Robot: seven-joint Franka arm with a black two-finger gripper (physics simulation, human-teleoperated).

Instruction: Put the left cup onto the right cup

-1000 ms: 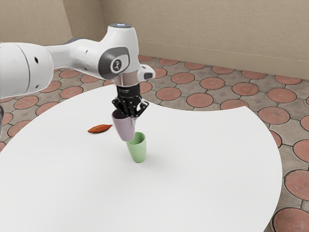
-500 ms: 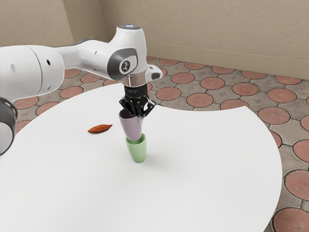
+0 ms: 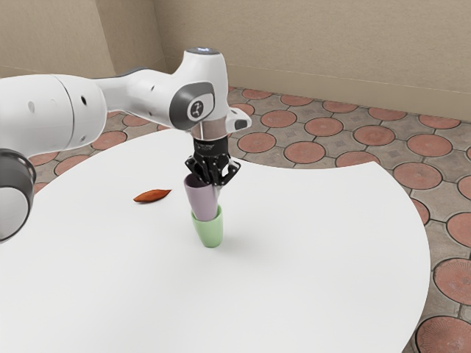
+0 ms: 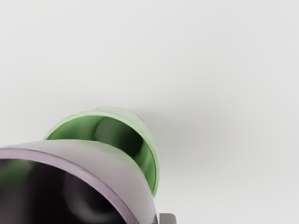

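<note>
My hand is clamped on the rim of the purple cup, one finger inside the mouth and one outside. It has come down and moved toward the exterior view's right over the last second. A second ago the purple cup hung beside the green cup, on the exterior view's left of it and clear of its rim. Half a second ago its base was just entering the green mouth. Now the lower part is down inside the green cup, and most of the purple cup still stands above it.

The purple cup is not quite upright; its mouth leans a little toward the exterior view's left. From the wrist camera, the purple cup lies just under the hand, and the green cup shows a crescent of open mouth on one side of it. I judge from this that the nesting is off-centre rather than square.

The green cup stands upright on the white counter. A small orange leaf-shaped thing lies well apart from it, toward the exterior view's left.

For the task, I judge the placement nearly done. The left cup sits in the right one, but my hand carries it and I cannot tell whether it is seated. Next I would let go gently, then lift straight up so the finger inside doesn't drag the cup.
</note>
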